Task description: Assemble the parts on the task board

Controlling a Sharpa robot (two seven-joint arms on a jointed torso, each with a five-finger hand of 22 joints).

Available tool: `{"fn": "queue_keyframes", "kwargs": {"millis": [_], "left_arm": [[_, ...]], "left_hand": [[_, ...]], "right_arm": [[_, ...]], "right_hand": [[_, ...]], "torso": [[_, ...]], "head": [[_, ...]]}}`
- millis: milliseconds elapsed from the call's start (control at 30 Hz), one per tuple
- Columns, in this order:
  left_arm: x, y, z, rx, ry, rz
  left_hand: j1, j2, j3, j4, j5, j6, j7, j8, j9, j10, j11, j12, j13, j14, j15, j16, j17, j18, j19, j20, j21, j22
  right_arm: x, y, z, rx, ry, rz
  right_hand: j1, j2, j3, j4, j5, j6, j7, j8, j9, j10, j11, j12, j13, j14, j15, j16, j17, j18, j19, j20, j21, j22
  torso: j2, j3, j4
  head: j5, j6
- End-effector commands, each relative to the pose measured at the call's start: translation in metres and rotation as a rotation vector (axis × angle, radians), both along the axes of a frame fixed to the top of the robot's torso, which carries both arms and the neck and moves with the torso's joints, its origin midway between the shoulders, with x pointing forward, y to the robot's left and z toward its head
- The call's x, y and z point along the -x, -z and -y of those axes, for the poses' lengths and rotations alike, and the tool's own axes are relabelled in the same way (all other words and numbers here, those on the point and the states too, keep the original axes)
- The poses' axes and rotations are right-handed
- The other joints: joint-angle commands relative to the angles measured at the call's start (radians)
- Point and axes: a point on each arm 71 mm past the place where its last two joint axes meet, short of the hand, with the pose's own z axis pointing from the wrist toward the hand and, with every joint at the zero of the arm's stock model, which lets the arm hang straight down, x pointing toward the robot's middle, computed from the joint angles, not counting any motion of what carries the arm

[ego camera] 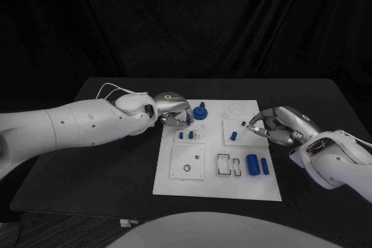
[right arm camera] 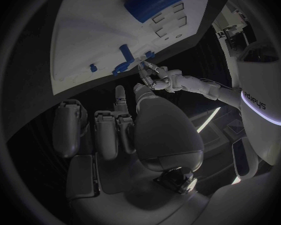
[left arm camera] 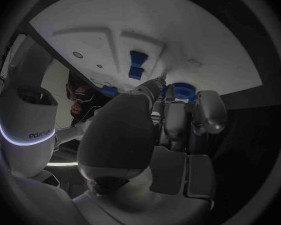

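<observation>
Near edge of task board (ego camera: 233, 191), lower centre of frame: bare white strip. Just above, lower right of board: large blue cylinder (ego camera: 252, 164) w/ a slimmer blue pin (ego camera: 265, 166) beside it, both lying flat, near the slotted recess (ego camera: 229, 164). Lower left: square plate w/ holes (ego camera: 187, 162).

Mid-board: two short blue pegs (ego camera: 187, 135) standing in a small raised block.

R hand (ego camera: 273, 127), right of centre: fingers curled in at the board's right edge, close to a small blue piece (ego camera: 233, 134). Whether it pinches anything, can't tell.

L hand (ego camera: 173, 111), upper centre-left: fingertips bunched just beside the blue gear-like part (ego camera: 201, 113) near the board's far edge, left of centre. Touching vs. grasping: can't tell.

Step in hand, my read: seating the small blue peg at the L fingertips. To do well: keep it upright over its seat, press straight down, no sideways shove; R hand stays off the board.

View diffs: L wrist view gives gear (left arm camera: 181, 89) right at the fingertips (left arm camera: 173, 92), partly hidden behind them, plus pegs (left arm camera: 137, 65) beyond. R wrist view shows big cylinder (right arm camera: 153, 2) and the L hand (right arm camera: 158, 76) across the board.
</observation>
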Motion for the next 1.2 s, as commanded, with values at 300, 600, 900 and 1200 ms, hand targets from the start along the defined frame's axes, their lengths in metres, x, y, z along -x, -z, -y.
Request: {"fn": "queue_keyframes", "kwargs": {"millis": [300,600,900,1200], "left_arm": [[-0.002,0.0048,0.0079,-0.023,0.009,-0.038],[-0.002,0.0063,0.0079,-0.03,0.007,-0.048],[-0.0013,0.0061,0.0037,-0.03,-0.002,-0.046],[0.0,0.0052,0.0,-0.025,-0.006,-0.039]], "left_hand": [[0.001,0.0,0.005,0.0,0.006,-0.004,-0.002,-0.001,-0.001,-0.002,-0.001,-0.008,-0.002,-0.009,-0.003,-0.006,-0.005,0.012,-0.009,-0.003,-0.009,0.135],[0.002,-0.001,0.005,-0.001,0.006,-0.005,-0.002,-0.002,-0.002,-0.002,-0.001,-0.008,-0.002,-0.01,-0.003,-0.008,-0.008,0.013,-0.01,-0.003,-0.013,0.134],[0.002,-0.001,0.006,-0.001,0.006,-0.004,-0.001,-0.002,-0.001,-0.002,0.0,-0.009,-0.002,-0.011,-0.003,-0.009,-0.009,0.013,-0.01,-0.003,-0.012,0.135],[0.003,-0.001,0.008,-0.002,0.008,0.0,0.0,0.001,0.0,-0.004,0.0,-0.012,-0.003,-0.012,-0.002,-0.009,-0.008,0.013,-0.011,-0.002,-0.013,0.134]], "right_arm": [[0.0007,0.0021,0.0009,0.009,0.013,-0.02],[0.0007,0.0023,0.001,0.009,0.015,-0.023],[0.0003,0.0028,0.0008,0.007,0.016,-0.029],[0.0003,0.0041,0.001,0.005,0.019,-0.036]], "right_hand": [[0.009,0.002,0.006,0.002,0.005,-0.001,0.002,-0.004,-0.001,0.104,-0.004,0.004,0.263,0.086,-0.006,-0.004,0.193,0.013,0.001,-0.003,-0.007,0.183],[0.01,0.002,0.006,0.002,0.005,-0.001,0.002,-0.004,-0.001,0.104,-0.004,0.004,0.263,0.086,-0.006,-0.006,0.19,0.014,0.0,-0.003,-0.01,0.182],[0.01,0.003,0.007,0.002,0.005,-0.001,0.003,-0.005,-0.001,0.104,-0.003,0.004,0.263,0.085,-0.006,-0.008,0.187,0.014,-0.001,-0.003,-0.011,0.182],[0.01,0.003,0.007,0.002,0.005,-0.001,0.003,-0.005,-0.001,0.104,-0.003,0.004,0.263,0.085,-0.006,-0.008,0.187,0.014,-0.001,-0.003,-0.011,0.182]], "torso": [[0.002,0.0004,-0.0012],[0.001,0.0001,0.0],[0.0,0.0005,-0.0003],[0.0,0.0006,-0.0001]], "head": [[-0.003,0.0],[-0.001,0.0],[0.0,0.0],[0.002,0.0]]}}
